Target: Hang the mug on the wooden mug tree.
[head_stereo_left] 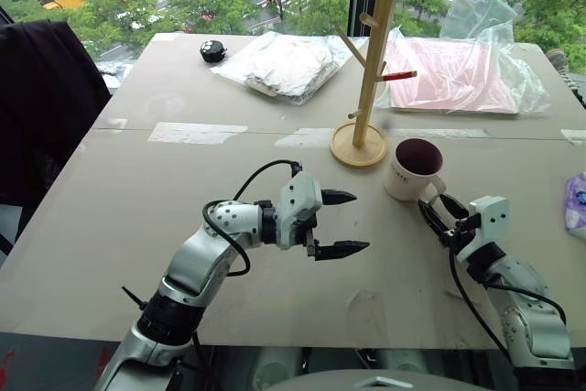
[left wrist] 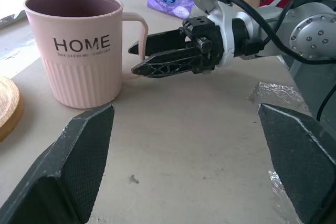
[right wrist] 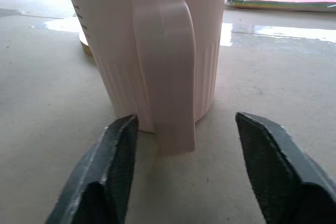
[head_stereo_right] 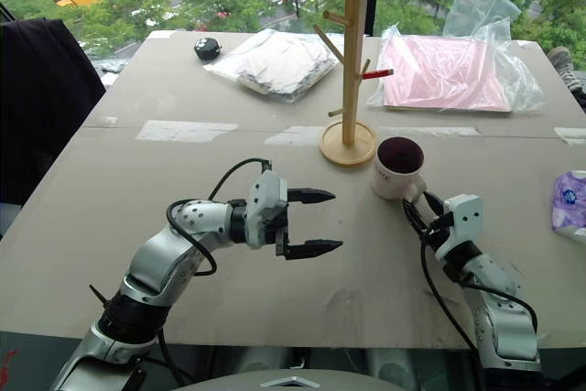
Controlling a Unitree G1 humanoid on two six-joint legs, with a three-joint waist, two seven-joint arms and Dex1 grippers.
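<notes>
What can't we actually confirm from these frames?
- Whether the right pincer touches the mug handle: in the right wrist view its fingers flank the handle with gaps; in the left wrist view they overlap it.
- Small line under "HOME" on the mug: too small to read, left wrist view.
- Wooden mug tree top: cut off by the upper edge in the head views.
- Contents of the clear bags: blurred by wrinkled plastic.

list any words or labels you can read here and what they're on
"HOME": dark capitals on the side of the mug.
A line of smaller print sits just under it: too small to read.
The purple packet has a blue and white label: too blurred to read.
Nothing readable on the wooden mug tree.
</notes>
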